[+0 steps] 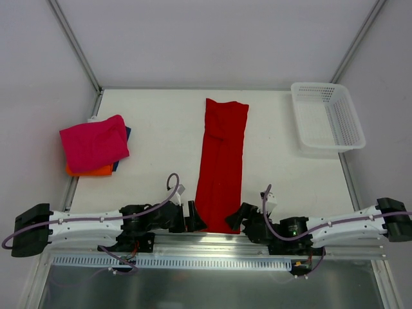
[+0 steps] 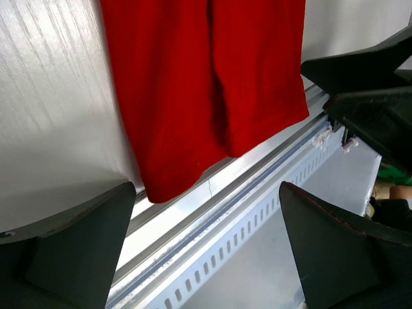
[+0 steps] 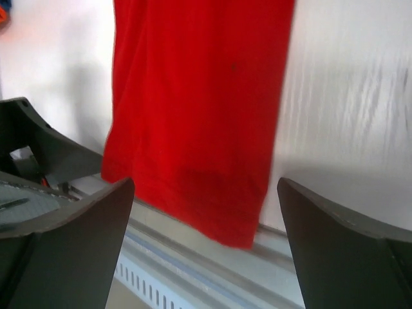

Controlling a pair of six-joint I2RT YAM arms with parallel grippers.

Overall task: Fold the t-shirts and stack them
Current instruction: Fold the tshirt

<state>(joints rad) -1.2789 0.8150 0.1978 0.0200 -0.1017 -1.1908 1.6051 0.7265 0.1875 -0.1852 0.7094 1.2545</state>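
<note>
Left hand (image 1: 191, 217) has fingers wide apart and holds nothing; it sits low, just beside the near-left corner of the red t-shirt (image 1: 222, 161). Right hand (image 1: 239, 219) is likewise spread and empty, just beside the near-right corner. The red t-shirt lies flat on the surface (image 1: 161, 129) as a long narrow strip running away from the arms, its near hem overhanging the surface edge onto the metal rail (image 2: 257, 193).

Well left of the red t-shirt is a pile: a magenta-pink shirt (image 1: 93, 141) on top, with orange (image 1: 90, 171) and blue (image 1: 127, 135) edges showing under it. The white basket (image 1: 328, 119) is far right of the red t-shirt.

Judgement: three shirts look done and stacked. The red one looks folded lengthwise only, so cross folds and stacking remain.
</note>
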